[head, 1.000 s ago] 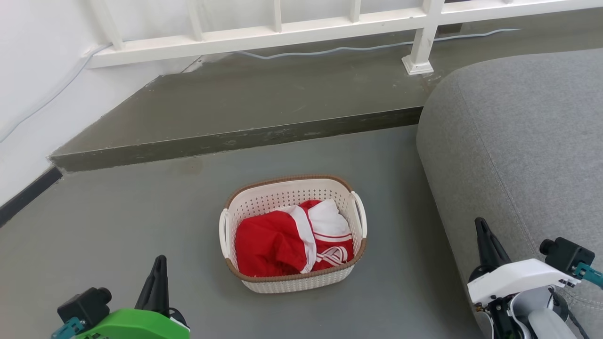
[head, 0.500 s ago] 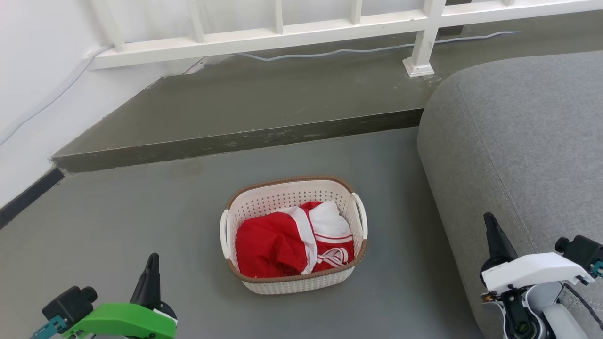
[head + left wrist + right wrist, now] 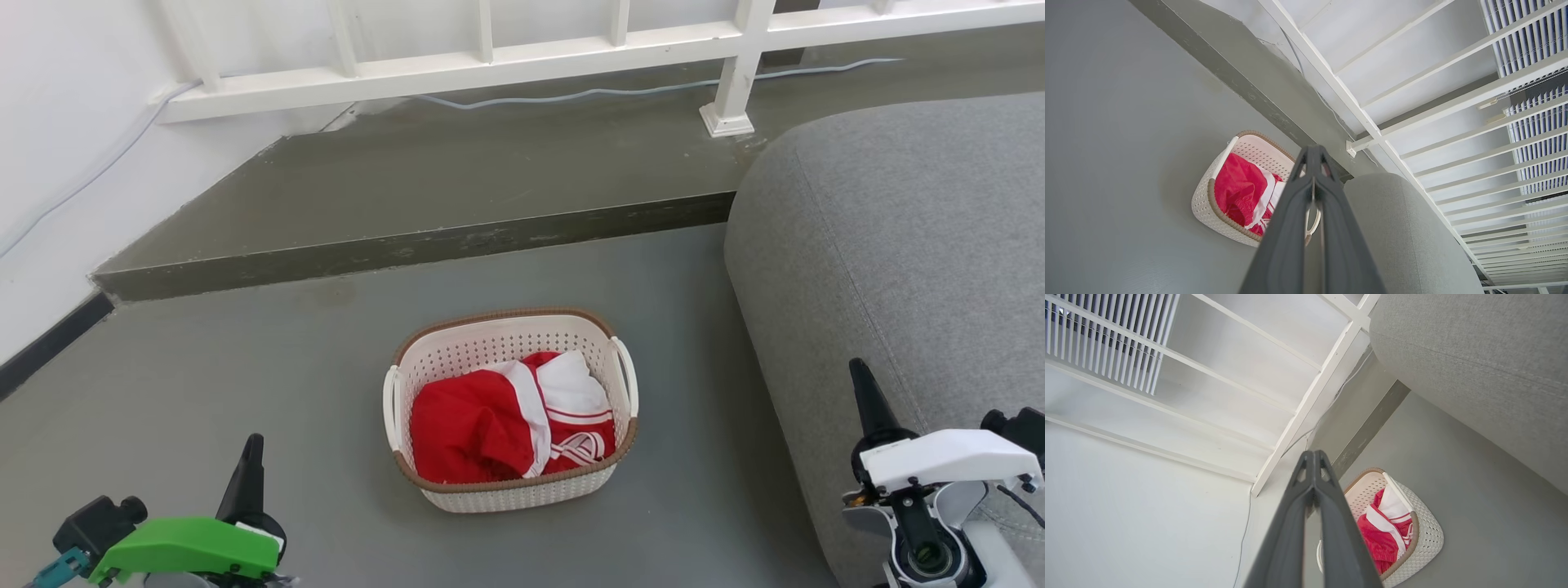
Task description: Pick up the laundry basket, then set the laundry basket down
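Sitting on the grey floor (image 3: pixel 204 367) near the middle of the scene, the laundry basket (image 3: pixel 522 495) holds a red-and-white garment (image 3: pixel 473 425), with the grey sofa (image 3: pixel 898 245) to its right. The left gripper (image 3: pixel 253 445) at the near left and the right gripper (image 3: pixel 859 371) at the near right both have their fingers pressed together, empty and well apart from it.

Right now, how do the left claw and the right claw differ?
The left claw sits on a green housing; the right claw on a white housing. The left claw shows over bare floor, left of the laundry basket; the right claw shows against the grey sofa. Both are shut, empty, and apart from the basket.
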